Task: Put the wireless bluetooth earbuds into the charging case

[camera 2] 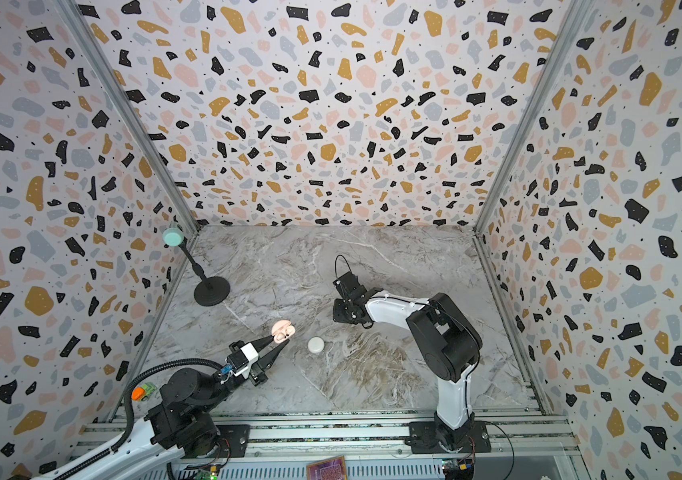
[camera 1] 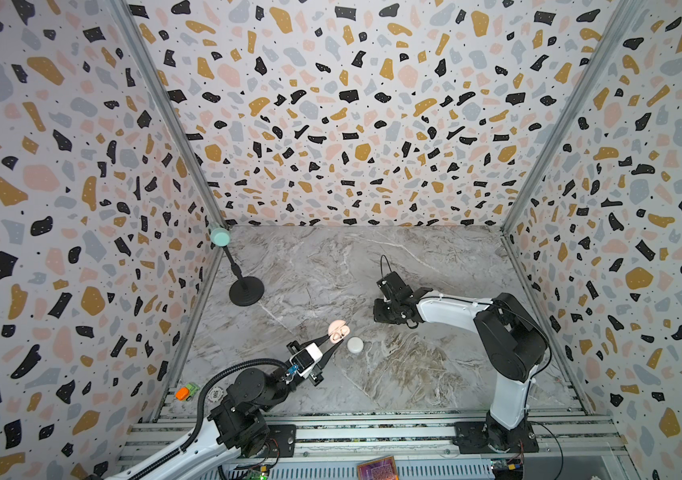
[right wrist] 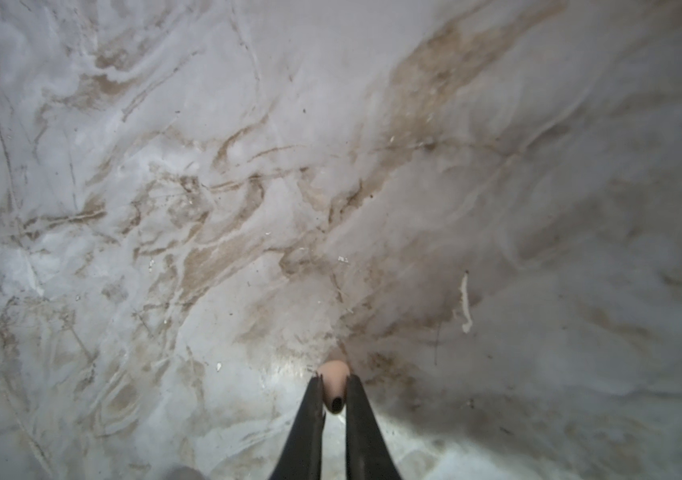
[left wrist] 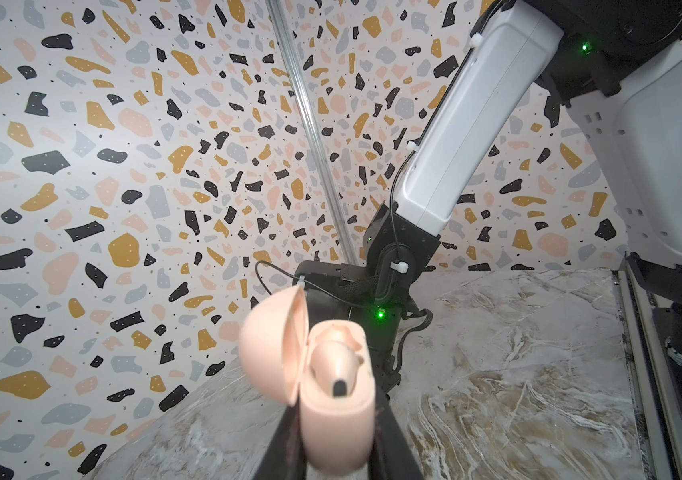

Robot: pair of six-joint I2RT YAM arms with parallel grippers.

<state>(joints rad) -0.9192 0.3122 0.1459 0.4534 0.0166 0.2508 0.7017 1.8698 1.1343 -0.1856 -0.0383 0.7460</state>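
Note:
My left gripper is shut on the body of the pale pink charging case, holding it above the table with its lid swung open. The left wrist view shows the case between both black fingers, with one pink earbud seated in it. My right gripper points down at the marble table and is shut on another small pink earbud. In both top views its body hides that earbud.
A closed round white case lies on the table just right of the pink case. A black stand with a teal head is at the back left. A small orange and green toy is by the left wall. Patterned walls enclose three sides.

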